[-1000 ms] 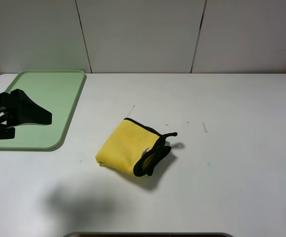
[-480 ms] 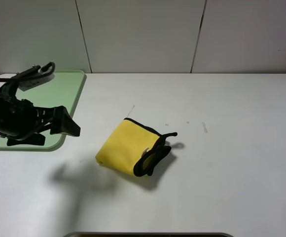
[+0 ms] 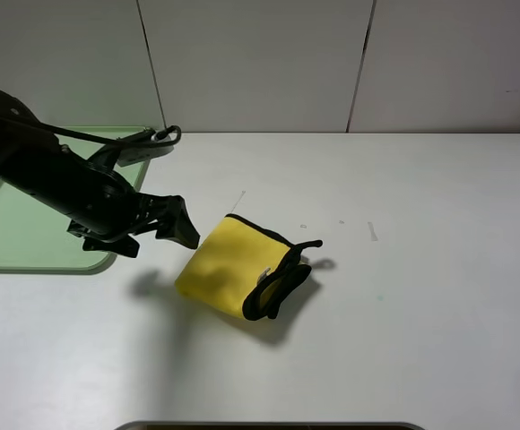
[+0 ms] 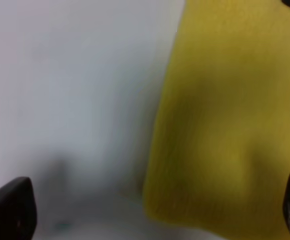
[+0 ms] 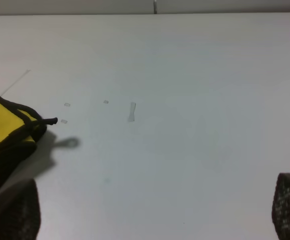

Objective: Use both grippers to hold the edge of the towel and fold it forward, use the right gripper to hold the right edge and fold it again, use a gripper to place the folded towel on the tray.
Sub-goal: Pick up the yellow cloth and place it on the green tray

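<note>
One towel [image 3: 229,264], yellow with black trim, folded, lies on my white bench [image 3: 421,269] near its middle, clear of the tray [image 3: 9,228] at far left. My left hand [image 3: 184,231] hangs spread wide just beside the towel's left edge, gripping nothing. My right hand [image 5: 150,212] is likewise spread and empty, over bare bench right of the towel.
</note>
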Controlling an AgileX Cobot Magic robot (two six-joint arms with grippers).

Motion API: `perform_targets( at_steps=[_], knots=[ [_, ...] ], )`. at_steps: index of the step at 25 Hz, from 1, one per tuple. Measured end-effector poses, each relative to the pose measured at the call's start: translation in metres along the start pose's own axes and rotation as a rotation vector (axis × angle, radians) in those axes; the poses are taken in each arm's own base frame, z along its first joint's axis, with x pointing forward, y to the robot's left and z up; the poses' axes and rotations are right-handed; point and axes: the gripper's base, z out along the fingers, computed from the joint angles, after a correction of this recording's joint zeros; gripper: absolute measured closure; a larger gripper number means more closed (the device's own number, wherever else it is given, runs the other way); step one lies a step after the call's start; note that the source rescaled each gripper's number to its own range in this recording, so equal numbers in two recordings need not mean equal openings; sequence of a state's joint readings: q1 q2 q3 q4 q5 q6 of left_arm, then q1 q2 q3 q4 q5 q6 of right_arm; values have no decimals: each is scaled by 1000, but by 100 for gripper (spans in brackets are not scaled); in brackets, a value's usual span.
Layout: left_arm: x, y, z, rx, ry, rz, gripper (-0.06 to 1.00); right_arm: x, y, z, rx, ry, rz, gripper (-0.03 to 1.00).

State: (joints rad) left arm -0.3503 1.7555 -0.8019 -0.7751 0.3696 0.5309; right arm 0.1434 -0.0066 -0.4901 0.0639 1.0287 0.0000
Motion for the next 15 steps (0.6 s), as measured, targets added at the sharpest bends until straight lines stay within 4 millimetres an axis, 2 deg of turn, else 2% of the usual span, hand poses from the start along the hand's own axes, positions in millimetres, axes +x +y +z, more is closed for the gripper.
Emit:
perform_targets(
  at_steps=[7, 15],
  knots=[
    [-14, -11, 25, 11, 32, 32, -5, 0, 0, 0, 0, 0, 0, -3],
    [-22, -14, 38, 9, 27, 31, -4, 0, 0, 0, 0, 0, 0, -3]
  ],
)
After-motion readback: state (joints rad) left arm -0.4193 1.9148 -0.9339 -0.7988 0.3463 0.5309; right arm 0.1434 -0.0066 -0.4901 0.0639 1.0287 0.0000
